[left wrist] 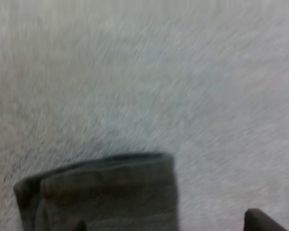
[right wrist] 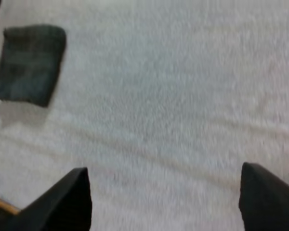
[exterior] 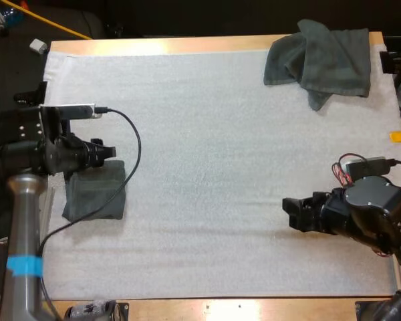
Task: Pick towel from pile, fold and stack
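A folded dark grey-green towel (exterior: pixel 93 195) lies on the white mat (exterior: pixel 207 134) near its left edge. My left gripper (exterior: pixel 109 152) hovers well above the towel's far edge, its fingers apart and holding nothing. In the left wrist view the folded towel (left wrist: pixel 106 192) lies well below the open left gripper (left wrist: pixel 168 226). A crumpled towel (exterior: pixel 323 59) sits at the mat's far right corner. My right gripper (exterior: pixel 293 212) stands open over bare mat at the near right. In the right wrist view its fingers (right wrist: pixel 65 202) are wide apart, and the folded towel (right wrist: pixel 31 62) lies far ahead.
The wooden table edge (exterior: pixel 187 45) runs along the far side of the mat. A broad stretch of bare mat lies between the two towels and between the two arms.
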`<state>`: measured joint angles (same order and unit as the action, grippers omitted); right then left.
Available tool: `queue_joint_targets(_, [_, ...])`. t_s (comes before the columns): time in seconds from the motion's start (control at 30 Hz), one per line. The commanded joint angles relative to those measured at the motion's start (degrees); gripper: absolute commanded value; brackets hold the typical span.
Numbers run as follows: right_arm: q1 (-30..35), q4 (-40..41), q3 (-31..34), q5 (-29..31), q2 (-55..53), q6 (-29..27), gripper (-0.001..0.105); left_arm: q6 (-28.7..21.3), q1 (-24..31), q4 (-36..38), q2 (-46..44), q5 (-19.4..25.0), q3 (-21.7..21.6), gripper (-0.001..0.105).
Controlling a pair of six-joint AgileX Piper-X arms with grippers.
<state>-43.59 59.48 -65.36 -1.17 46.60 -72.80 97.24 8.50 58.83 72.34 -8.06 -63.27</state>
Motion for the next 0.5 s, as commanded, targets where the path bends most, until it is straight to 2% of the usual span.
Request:
queue_joint_targets(0.0, [0.0, -2.8, -0.2, 2.2, 0.6, -2.2, 0.063, 1.0, -1.3, 0.7, -4.3, -2.0, -0.7, 0.062])
queue_joint_targets(0.17, [3.4, -4.7, -0.1, 3.1, 3.6, -5.8, 0.063, 1.0, -3.6, 2.0, -8.1, -1.9, -0.7, 0.062])
queue_joint_targets(0.47, [20.3, -4.1, 0.2, 0.2, 7.0, -13.0, 0.063, 0.7, -7.1, 4.2, -12.9, -2.0, -0.6, 0.062])
